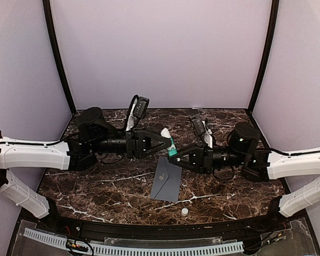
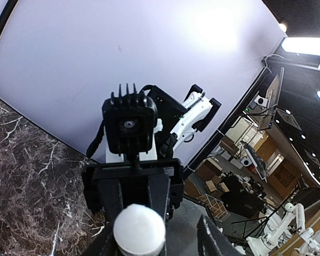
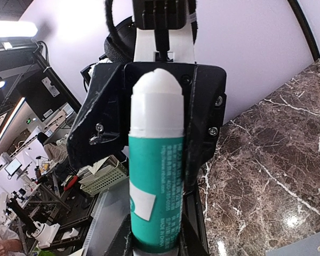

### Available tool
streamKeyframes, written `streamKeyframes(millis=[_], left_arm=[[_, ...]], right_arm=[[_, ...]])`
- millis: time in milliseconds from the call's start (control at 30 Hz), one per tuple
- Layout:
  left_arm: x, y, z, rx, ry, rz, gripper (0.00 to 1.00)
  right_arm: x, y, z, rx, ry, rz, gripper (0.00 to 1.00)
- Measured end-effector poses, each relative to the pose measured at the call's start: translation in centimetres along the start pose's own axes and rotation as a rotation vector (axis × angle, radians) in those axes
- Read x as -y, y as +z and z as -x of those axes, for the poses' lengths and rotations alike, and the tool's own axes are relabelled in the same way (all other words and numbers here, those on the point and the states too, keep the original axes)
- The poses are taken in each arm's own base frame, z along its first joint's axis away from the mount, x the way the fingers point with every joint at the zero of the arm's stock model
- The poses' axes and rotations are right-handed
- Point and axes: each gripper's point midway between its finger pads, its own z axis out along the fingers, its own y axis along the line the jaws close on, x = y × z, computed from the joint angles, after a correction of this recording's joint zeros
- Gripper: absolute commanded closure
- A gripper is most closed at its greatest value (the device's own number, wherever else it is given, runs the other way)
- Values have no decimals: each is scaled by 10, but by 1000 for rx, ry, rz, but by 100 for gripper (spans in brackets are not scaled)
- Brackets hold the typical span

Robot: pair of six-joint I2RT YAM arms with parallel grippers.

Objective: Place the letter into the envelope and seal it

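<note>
The slate-grey envelope (image 1: 167, 178) lies flat on the marble table (image 1: 96, 186), a short straight end toward the arms' grippers; a corner of it shows in the right wrist view (image 3: 316, 248). The letter is hidden from view. My right gripper (image 1: 177, 153) (image 3: 156, 237) is shut on a teal glue stick (image 1: 172, 145) (image 3: 156, 176), held above the envelope's far end. The stick's rounded white top (image 2: 139, 230) sits between the fingers of my left gripper (image 1: 167, 138) (image 2: 160, 244), which stands open, a gap showing on one side.
A small round white cap (image 1: 185, 211) lies on the table near the front edge, just right of the envelope. Pale walls enclose the table at the back and sides. A black rail (image 1: 149, 229) runs along the near edge.
</note>
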Motion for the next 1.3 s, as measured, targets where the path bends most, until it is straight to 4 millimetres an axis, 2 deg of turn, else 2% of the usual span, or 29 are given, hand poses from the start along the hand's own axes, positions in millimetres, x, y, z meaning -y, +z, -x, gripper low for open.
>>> streamKeyframes(millis=[133, 333, 367, 433, 500, 600, 767, 1000, 1300], left_arm=[[1, 2, -1, 0, -8, -16, 58], [1, 1, 0, 12, -26, -34, 84], [-1, 1, 1, 17, -27, -32, 90], [-2, 1, 1, 25, -12, -32, 96], [-3, 0, 1, 28, -17, -32, 99], [-3, 0, 0, 29, -26, -36, 100], [-2, -1, -1, 25, -34, -42, 100], [-2, -1, -2, 23, -41, -43, 100], [-2, -2, -3, 25, -39, -41, 100]], right_arm=[[-1, 1, 0, 2, 1, 10, 98], [-7, 2, 5, 11, -10, 39, 96], [-7, 3, 4, 9, -2, 41, 92], [-6, 3, 4, 9, 11, 39, 78], [-6, 3, 4, 7, 17, 38, 66], [-6, 3, 3, 5, 14, 42, 62], [-11, 3, 1, -10, 21, 66, 72], [-14, 4, -7, -48, 39, 107, 74], [-14, 5, -11, -66, 63, 121, 96]])
